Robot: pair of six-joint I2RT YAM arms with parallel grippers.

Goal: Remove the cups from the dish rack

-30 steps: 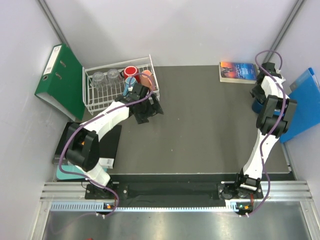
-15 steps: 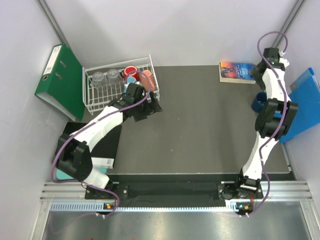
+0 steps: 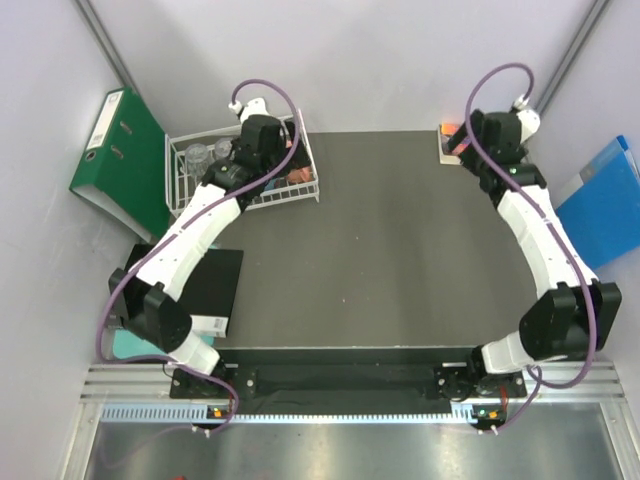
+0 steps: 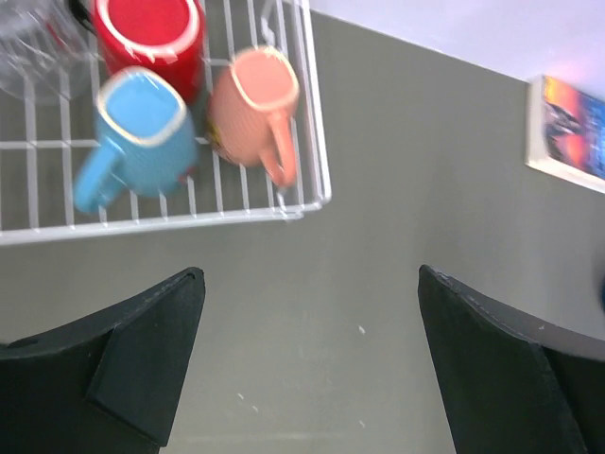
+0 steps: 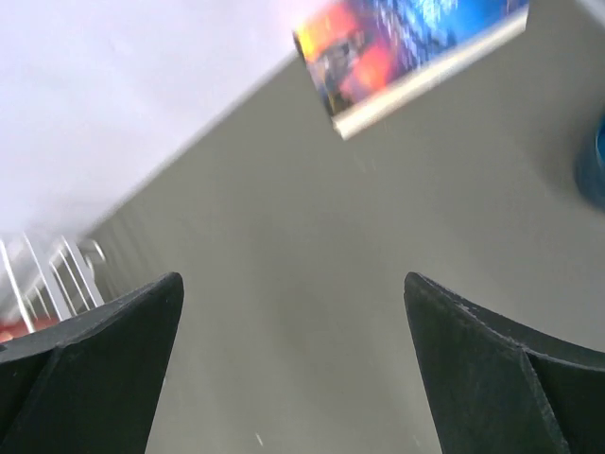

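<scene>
cups in the dish rack [image 4: 321, 142], left gripper [image 4: 310, 284] nearest
3 mugs, red [image 4: 149, 38], light blue [image 4: 142, 132] and orange [image 4: 253, 104], sit in the rack's corner just ahead of the left gripper, whose fingers are spread wide with nothing between them. the orange mug's handle points back toward those fingers, so it looks the easiest pick. the right gripper [image 5: 291, 284], also spread and empty, is well apart, by a book [image 5: 416, 57].

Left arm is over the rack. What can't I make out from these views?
Glass tumblers: top view, partly under the left arm; left wrist view, cut off at the corner, blurred.
Red mug: left wrist view, cut by the top edge.
Blue object: right wrist view, only a sliver at the edge.
</scene>
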